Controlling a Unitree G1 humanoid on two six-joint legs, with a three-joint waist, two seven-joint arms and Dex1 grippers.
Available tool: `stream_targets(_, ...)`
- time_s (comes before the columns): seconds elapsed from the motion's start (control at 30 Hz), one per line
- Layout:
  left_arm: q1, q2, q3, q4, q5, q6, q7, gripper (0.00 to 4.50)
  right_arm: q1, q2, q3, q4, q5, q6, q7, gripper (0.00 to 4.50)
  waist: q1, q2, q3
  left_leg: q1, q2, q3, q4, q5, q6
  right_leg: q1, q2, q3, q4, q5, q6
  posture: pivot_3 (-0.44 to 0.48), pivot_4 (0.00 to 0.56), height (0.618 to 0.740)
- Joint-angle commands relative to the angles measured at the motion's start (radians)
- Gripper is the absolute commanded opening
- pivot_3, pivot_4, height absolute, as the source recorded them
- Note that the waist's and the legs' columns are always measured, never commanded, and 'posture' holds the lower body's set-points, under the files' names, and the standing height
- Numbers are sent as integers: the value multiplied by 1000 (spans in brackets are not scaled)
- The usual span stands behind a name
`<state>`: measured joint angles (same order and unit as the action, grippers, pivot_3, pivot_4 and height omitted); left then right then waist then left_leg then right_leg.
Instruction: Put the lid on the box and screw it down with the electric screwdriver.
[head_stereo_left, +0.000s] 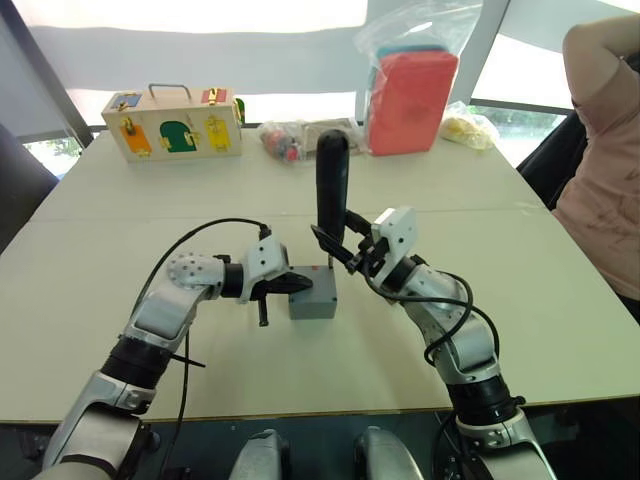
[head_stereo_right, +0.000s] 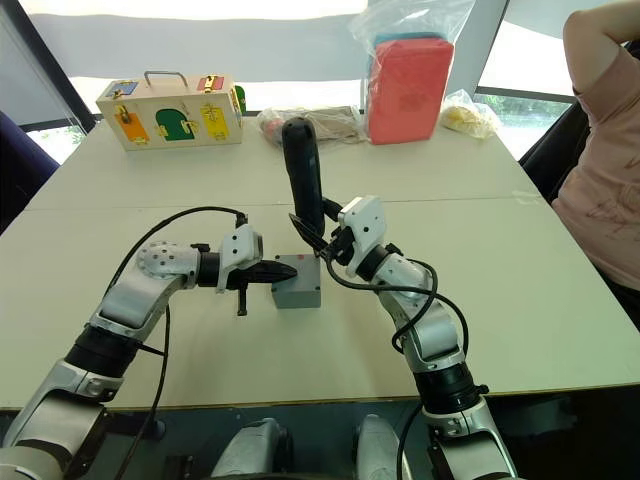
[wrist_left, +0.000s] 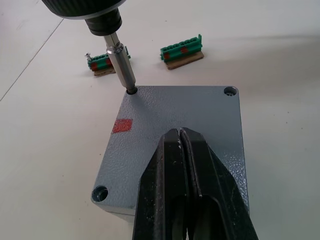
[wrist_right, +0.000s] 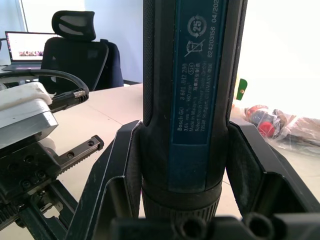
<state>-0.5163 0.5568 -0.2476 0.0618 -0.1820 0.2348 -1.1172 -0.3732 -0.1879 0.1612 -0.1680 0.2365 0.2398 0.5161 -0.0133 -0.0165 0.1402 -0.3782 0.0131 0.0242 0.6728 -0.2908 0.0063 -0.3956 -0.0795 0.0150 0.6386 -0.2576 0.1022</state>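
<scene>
a pale table (head_stereo_left: 560, 300) by bright windows, a seated person (head_stereo_left: 605, 150) at its right edge. mid-table the lid (wrist_left: 175, 125) sits on the box (head_stereo_left: 313, 302); the left gripper (wrist_left: 181, 150), fingers pressed together, bears on it, likely to steady it. the right gripper (wrist_right: 185, 165) pinches the electric screwdriver (head_stereo_left: 332, 190) upright, bit in one corner hole. count: three holes visible, two green connector strips (wrist_left: 182, 50).

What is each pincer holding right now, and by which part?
Right pincer clamps the electric screwdriver low on its black body. Left pincer, fingers together, holds nothing and presses on the lid.
</scene>
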Motion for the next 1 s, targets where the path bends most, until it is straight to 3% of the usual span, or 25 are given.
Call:
stream_targets(0.03,-2,1,-8,-4,12,-3,-3,0,62,-28,59,104,-36,135,8,1824,0,0,-3,5,0,0,-4,0,0,4,0,0,-4,0,0,0,150,730)
stream_targets(1.0,-1,4,-7,3,21,-14,-5,0,56,-42,34,101,-22,132,8,1824,0,0,-6,7,1,-1,-12,0,-1,5,-10,-1,-11,-2,-4,0,150,730)
